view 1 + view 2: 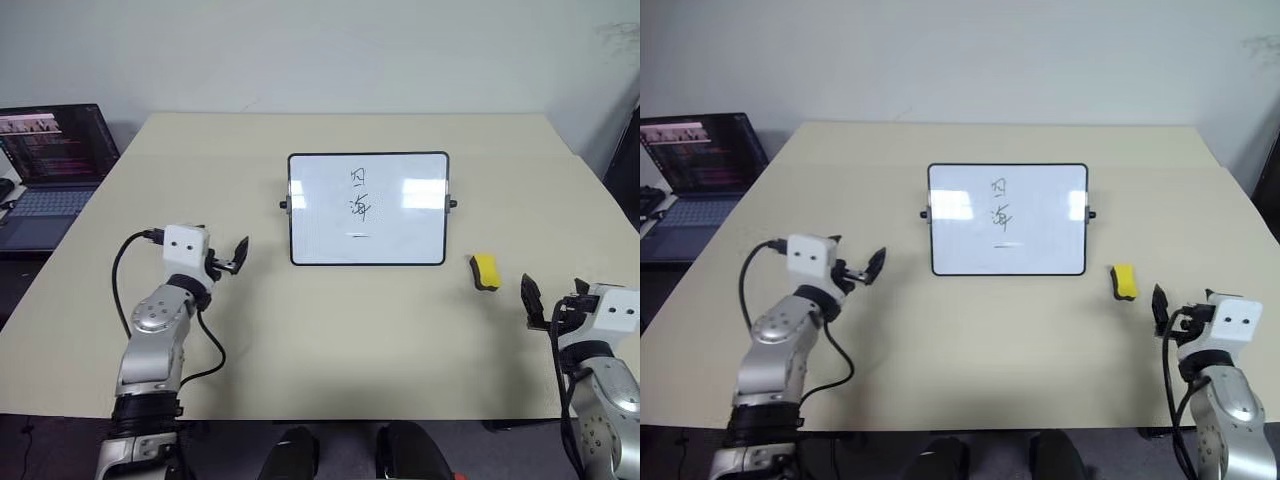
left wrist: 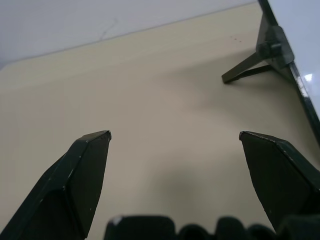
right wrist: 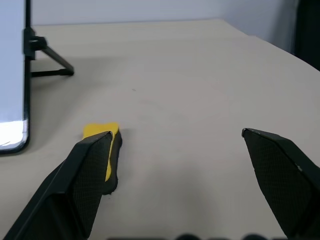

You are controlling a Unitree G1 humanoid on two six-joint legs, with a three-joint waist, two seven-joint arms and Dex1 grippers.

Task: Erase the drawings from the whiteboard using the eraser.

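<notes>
**Eraser lies untouched beside the board; both grippers stand wide and empty**

Your eraser sits on the table just off the lower right corner of the whiteboard, close to it but not touching. It lies flat, yellow side up, with a dark edge showing along its side. In your right wrist view it appears ahead of the gripper, partly behind one of the fingers.

The whiteboard stands near the middle of the table, propped on thin legs at its sides. The drawings run down its centre: two small scribbled characters, one above the other, and a short dash beneath them. Bright glare patches sit on either side of them.

Your right gripper hovers near the table's front right edge, to the right of the eraser and apart from it, its two fingers spread wide with nothing between them. Your left gripper is off to the left of the board's lower corner, fingers likewise parted wide and empty.

A laptop stands open off the table's far left.
</notes>
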